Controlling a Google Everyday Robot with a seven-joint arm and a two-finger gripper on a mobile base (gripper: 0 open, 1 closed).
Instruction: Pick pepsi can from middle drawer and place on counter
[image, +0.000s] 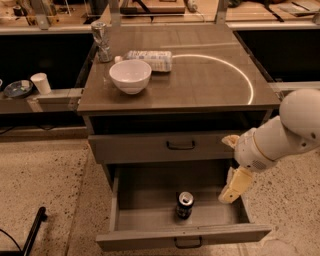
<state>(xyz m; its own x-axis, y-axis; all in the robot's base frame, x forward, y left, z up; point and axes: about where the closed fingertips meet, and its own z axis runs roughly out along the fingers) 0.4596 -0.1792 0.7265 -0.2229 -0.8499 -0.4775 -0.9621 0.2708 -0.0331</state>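
The pepsi can (184, 205), dark with a silver top, stands upright in the open middle drawer (150, 215), near the drawer's front centre. My gripper (226, 169) hangs at the drawer's right side, above the right wall and to the right of the can, apart from it. Its cream fingers (235, 185) stand spread and hold nothing. The glossy counter (210, 85) with the bright arc lies above.
On the counter are a white bowl (130, 76), a clear plastic bottle (147, 60) lying on its side and a tall silver can. A closed drawer (165, 146) sits above the open one. A side shelf at the left holds a white cup (41, 83) and a dish (17, 89).
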